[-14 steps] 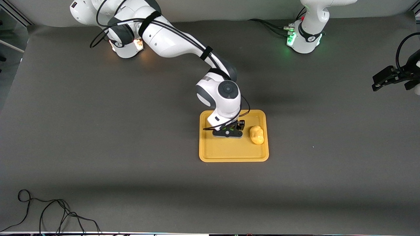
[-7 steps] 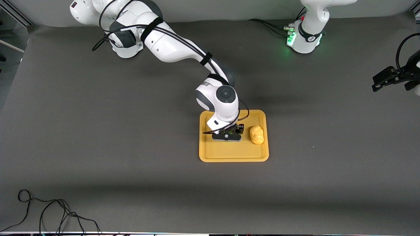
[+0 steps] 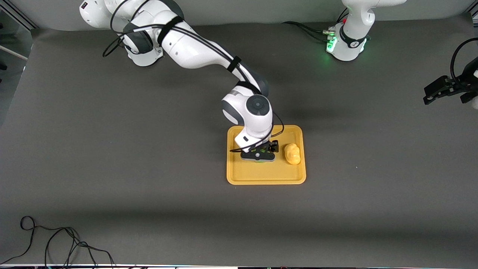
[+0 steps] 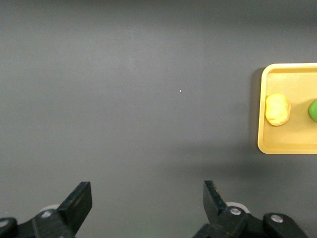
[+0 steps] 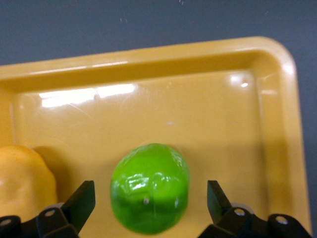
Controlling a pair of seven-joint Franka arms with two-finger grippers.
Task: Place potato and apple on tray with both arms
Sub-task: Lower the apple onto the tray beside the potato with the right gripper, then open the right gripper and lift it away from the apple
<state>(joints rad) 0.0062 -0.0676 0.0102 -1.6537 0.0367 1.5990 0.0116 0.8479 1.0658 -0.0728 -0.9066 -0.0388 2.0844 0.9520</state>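
Bench (image 3: 112, 149): a wide surface covered with a dark grey mat.
Tray (image 3: 261, 177): orange-yellow, lies flat near the middle of the bench.
Arm bases (image 3: 347, 46): two, standing on the bench edge farthest from the front camera.
Cable (image 3: 56, 243): black, loose, near the front camera at the right arm's end.

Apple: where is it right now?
The apple lies in the tray, beside the potato toward the right arm's end, between the open fingers of the right tool.

Dark grey table mat (image 3: 149, 149), loose black cable (image 3: 56, 243) near its front edge.
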